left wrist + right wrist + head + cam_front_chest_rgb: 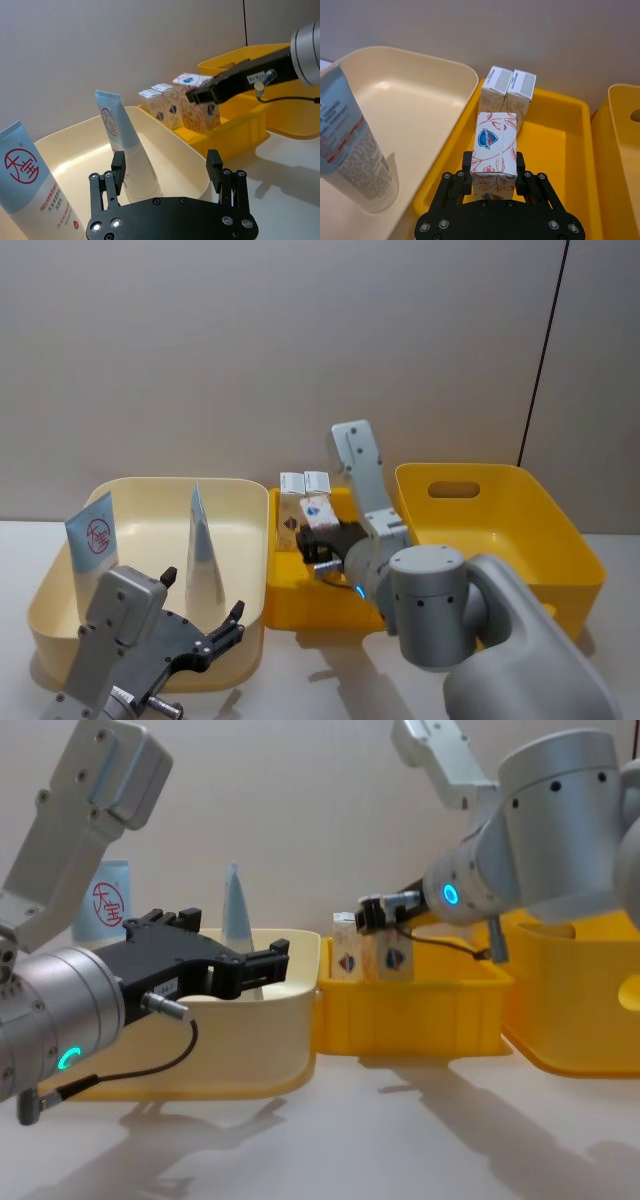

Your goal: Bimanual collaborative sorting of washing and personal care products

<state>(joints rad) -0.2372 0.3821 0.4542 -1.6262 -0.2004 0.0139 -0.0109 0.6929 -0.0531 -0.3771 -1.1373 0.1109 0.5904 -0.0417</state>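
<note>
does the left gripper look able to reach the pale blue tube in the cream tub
Probably yes: the left gripper, open at the cream tub, faces the upright tube with nothing between. The right gripper holds a carton at the small yellow tub.

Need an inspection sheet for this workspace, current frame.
Surface: pale table, three tubs side by side.
Job's things: tapered tube and red-marked container stand in cream tub; held carton and two cartons behind in middle yellow tub.
Clutter: nothing seen.
Grippers: left gripper open, near tapered tube; right gripper shut on held carton.
Cables: black left wrist cable and right wrist cable hang free.
Surroundings: plain wall; large yellow tub at right.
</note>
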